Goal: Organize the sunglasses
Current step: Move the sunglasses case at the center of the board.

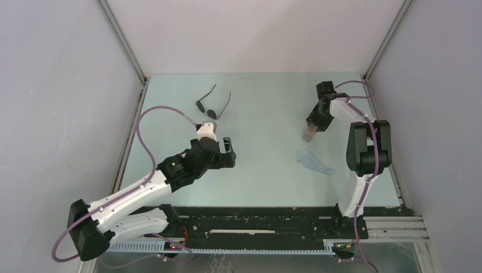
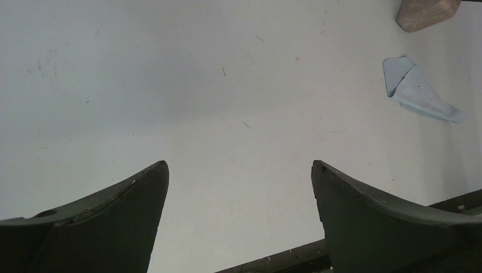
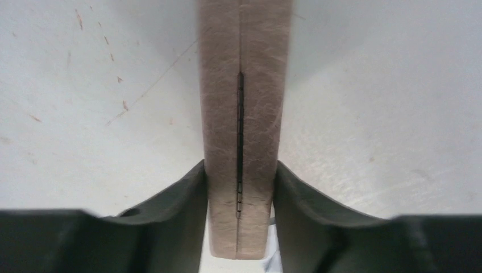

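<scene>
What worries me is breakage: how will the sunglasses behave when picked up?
The sunglasses look light, and their thin wire frame probably bends easily. The temples are unfolded, so they may swing shut when lifted. Pushed, they would likely slide, not roll.

- Left arm (image 1: 136, 190): runs from its base at the near left corner, forward and to the right. The elbow is bent and held low, and the wrist is turned toward the right.
- Left end effector (image 1: 230, 152): jaws stand wide apart, with both dark fingers (image 2: 128, 219) tapering to blunt tips.
- Right arm (image 1: 364, 149): rises from its base at the near right, folds at the elbow and reaches forward and left. The wrist is pitched downward.
- Right end effector (image 1: 312, 127): points down, one finger pressed flat on each broad side of a beige case (image 3: 239, 85), which is clamped on edge.
</scene>
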Action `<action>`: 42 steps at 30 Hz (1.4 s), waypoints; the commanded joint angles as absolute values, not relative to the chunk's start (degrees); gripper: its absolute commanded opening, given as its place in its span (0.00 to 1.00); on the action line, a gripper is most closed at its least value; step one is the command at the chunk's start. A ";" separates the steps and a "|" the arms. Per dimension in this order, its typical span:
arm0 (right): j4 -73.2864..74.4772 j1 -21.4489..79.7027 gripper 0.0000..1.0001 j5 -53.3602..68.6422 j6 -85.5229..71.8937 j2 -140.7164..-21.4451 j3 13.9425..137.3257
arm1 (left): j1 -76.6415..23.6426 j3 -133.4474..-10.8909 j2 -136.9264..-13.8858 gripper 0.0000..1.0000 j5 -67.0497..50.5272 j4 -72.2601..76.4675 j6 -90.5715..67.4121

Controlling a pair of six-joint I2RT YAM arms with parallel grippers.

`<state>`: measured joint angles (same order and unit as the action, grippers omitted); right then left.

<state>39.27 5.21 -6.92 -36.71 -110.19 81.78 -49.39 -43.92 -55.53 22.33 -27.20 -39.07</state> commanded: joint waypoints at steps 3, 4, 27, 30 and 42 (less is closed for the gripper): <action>38.34 6.59 0.00 -7.15 -35.45 -107.00 81.13 | -49.77 -43.86 -55.66 1.00 23.00 -25.58 -39.07; 38.06 7.07 0.00 -5.94 -35.19 -106.56 81.12 | -49.76 -43.86 -55.49 1.00 23.57 -25.96 -39.03; 33.34 23.07 0.38 31.02 -25.82 -115.98 81.00 | -46.57 -49.83 -45.25 1.00 32.16 -39.30 -39.20; 34.86 22.76 0.69 25.68 -25.15 -112.14 79.78 | -46.48 -50.64 -45.70 1.00 32.42 -39.19 -39.20; 38.53 30.43 0.89 4.79 -22.56 -106.53 80.80 | -46.49 -51.95 -48.92 1.00 31.03 -37.55 -38.98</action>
